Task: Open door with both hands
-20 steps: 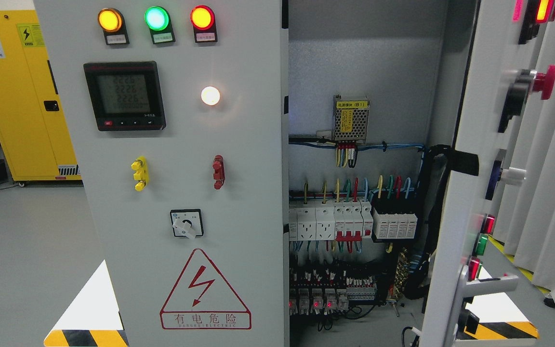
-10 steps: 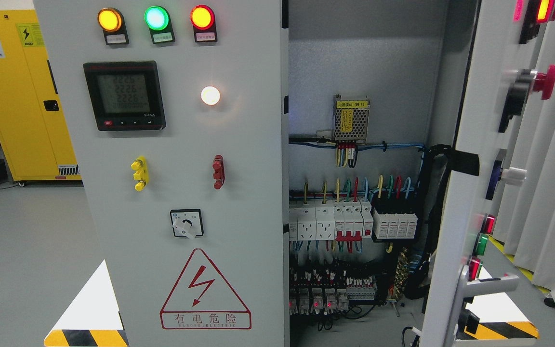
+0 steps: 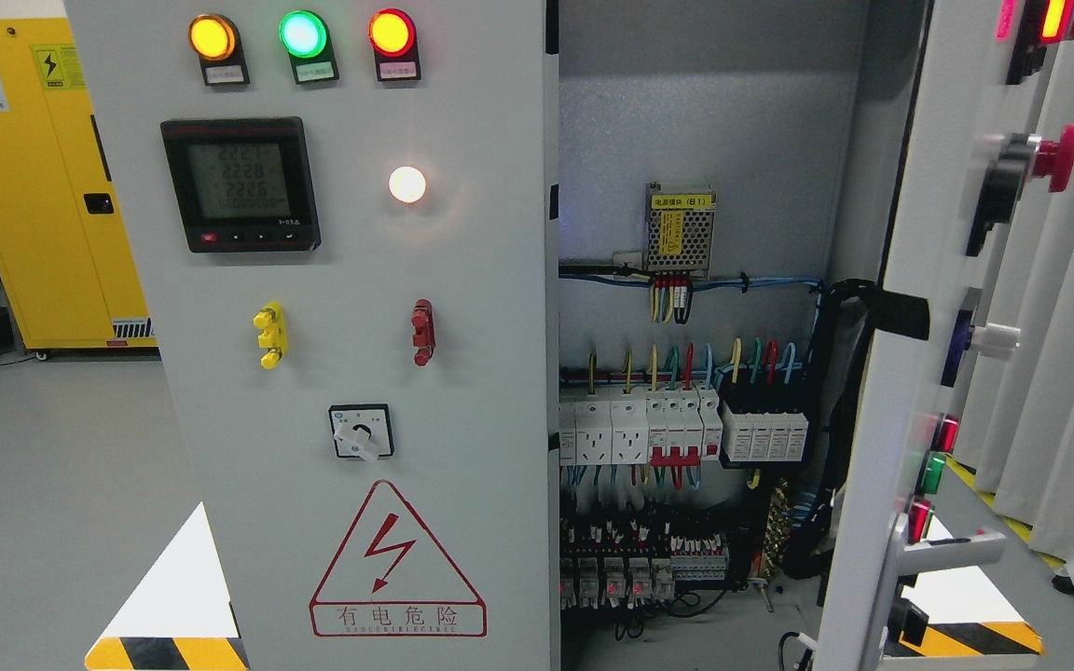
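Observation:
The grey electrical cabinet fills the view. Its left door [image 3: 351,308] is closed, carrying three lit lamps, a black meter [image 3: 240,184], a rotary switch [image 3: 361,432] and a red hazard triangle. The right door [image 3: 910,373] stands swung wide open, seen nearly edge-on, with a silver lever handle [image 3: 952,552] low on it and a red mushroom button [image 3: 1050,154] higher up. Between the doors the interior shows, with white breakers [image 3: 677,429], coloured wires and a power supply [image 3: 680,228]. Neither of my hands shows.
A yellow cabinet [image 3: 43,186] stands at the back left on the grey floor [image 3: 52,485]. Grey curtains [image 3: 1073,354] hang to the right of the open door. Yellow-black floor tape [image 3: 1026,531] runs along the curtain's foot.
The right door has swung a touch further open, by a few pixels. The meter's digits have changed. Out of view, my left hand has moved up and is still moving.

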You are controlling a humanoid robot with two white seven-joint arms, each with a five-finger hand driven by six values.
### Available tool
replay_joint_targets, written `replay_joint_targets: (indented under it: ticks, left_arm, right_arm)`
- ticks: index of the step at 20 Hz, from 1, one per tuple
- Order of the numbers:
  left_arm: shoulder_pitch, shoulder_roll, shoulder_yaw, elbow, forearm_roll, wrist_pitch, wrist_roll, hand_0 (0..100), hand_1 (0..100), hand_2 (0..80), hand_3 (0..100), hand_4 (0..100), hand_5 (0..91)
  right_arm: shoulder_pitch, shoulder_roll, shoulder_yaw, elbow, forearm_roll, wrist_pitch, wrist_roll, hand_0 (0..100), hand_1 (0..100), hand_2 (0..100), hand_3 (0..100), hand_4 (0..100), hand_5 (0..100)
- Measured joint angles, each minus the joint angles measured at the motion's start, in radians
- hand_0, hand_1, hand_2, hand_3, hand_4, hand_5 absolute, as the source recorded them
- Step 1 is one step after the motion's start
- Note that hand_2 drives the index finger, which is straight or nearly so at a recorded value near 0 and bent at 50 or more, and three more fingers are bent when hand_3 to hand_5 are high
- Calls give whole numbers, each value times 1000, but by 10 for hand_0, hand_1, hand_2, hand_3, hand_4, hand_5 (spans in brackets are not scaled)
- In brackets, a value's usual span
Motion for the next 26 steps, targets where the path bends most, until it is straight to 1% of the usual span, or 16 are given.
replay_joint_targets:
  ticks: [3, 5, 8, 11, 14, 18, 22, 26]
  left_arm:
    - [-90, 47, -13, -77, 74, 75, -30, 0, 0, 0, 0, 0, 0]
    - [-172, 72, -27, -120, 124, 119, -40, 0, 0, 0, 0, 0, 0]
    - [-305, 99, -52, -168, 197, 194, -47, 0, 0, 0, 0, 0, 0]
    - [-430, 113, -77, -201, 251, 253, -48, 0, 0, 0, 0, 0, 0]
    - [-541, 121, -108, -220, 283, 273, -48, 0, 0, 0, 0, 0, 0]
    - [-678, 113, -157, -217, 307, 291, -49, 0, 0, 0, 0, 0, 0]
    - [-802, 74, -202, -188, 324, 358, -49, 0, 0, 0, 0, 0, 0]
    - [-904, 31, -240, -153, 333, 382, -51, 0, 0, 0, 0, 0, 0]
  right_arm:
    - [0, 0, 0, 0, 0, 0, 0, 200, 119, 0, 0, 0, 0]
    - [0, 0, 0, 0, 0, 0, 0, 201, 119, 0, 0, 0, 0]
    - [0, 0, 0, 0, 0, 0, 0, 201, 119, 0, 0, 0, 0]
    - [0, 0, 0, 0, 0, 0, 0, 201, 120, 0, 0, 0, 0]
    - [0, 0, 0, 0, 0, 0, 0, 201, 120, 0, 0, 0, 0]
    - [0, 0, 0, 0, 0, 0, 0, 201, 120, 0, 0, 0, 0]
    - [0, 0, 0, 0, 0, 0, 0, 201, 120, 0, 0, 0, 0]
    - [0, 0, 0, 0, 0, 0, 0, 201, 119, 0, 0, 0, 0]
